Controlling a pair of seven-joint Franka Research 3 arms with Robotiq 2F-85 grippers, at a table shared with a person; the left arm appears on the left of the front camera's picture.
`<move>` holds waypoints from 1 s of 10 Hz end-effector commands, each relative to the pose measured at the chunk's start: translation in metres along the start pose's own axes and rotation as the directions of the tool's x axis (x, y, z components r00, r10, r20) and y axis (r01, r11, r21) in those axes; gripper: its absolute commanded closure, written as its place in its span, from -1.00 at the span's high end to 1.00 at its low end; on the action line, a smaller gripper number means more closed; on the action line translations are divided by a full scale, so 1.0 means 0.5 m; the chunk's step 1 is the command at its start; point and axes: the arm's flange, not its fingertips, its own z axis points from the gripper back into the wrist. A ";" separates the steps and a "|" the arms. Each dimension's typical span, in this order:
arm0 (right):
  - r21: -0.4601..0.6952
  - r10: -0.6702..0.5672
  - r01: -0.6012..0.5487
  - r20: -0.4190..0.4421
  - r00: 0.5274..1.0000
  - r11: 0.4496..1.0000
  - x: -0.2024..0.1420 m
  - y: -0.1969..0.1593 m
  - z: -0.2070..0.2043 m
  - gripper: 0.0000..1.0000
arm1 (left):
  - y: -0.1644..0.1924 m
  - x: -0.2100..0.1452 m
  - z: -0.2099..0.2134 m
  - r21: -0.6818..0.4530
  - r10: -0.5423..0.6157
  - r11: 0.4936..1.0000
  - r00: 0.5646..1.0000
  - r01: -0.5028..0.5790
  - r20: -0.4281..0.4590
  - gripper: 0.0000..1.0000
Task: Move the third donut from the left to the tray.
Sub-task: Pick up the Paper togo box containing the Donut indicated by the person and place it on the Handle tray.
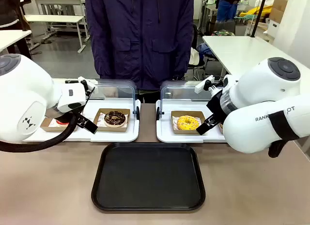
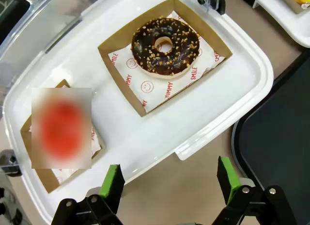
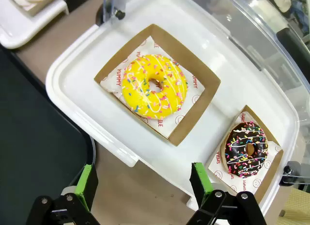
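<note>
Person [image 1: 140, 36] stands at the far side of the counter [image 1: 48, 186], behind two white trays. Their clear domed lids [image 1: 114, 91] are tipped up at the back, so the trays are open from above.

Left white tray [image 2: 193, 118]: a nut-topped chocolate donut [image 2: 165, 45] in a cardboard box, and a red-iced donut [image 2: 61, 128], blurred, in a second box.

Right white tray [image 3: 72, 89]: the yellow donut [image 3: 154, 86] on white paper in its brown box [image 3: 202, 94], with a sprinkled chocolate donut [image 3: 246, 149] boxed beside it.

Black tray [image 1: 147, 176] sits on the counter on the robot's side, just in front of both white trays.

Right gripper [image 3: 143, 182] — fingers spread wide, holding nothing — hovers over the near rim of the right white tray. The yellow donut lies just ahead of it, untouched.

Left gripper [image 2: 169, 179] is likewise spread, over the near edge of the left white tray.
</note>
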 end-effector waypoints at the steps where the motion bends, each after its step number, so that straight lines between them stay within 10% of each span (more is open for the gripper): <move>1: 0.000 0.000 0.000 0.000 1.000 1.000 0.000 0.000 0.000 1.00 | 0.000 0.000 0.000 0.000 0.000 1.000 1.000 0.000 0.000 1.00; 10: 0.000 0.001 -0.001 0.000 1.000 1.000 0.000 0.000 0.000 1.00 | 0.000 0.000 0.000 0.000 0.000 1.000 1.000 0.000 0.000 1.00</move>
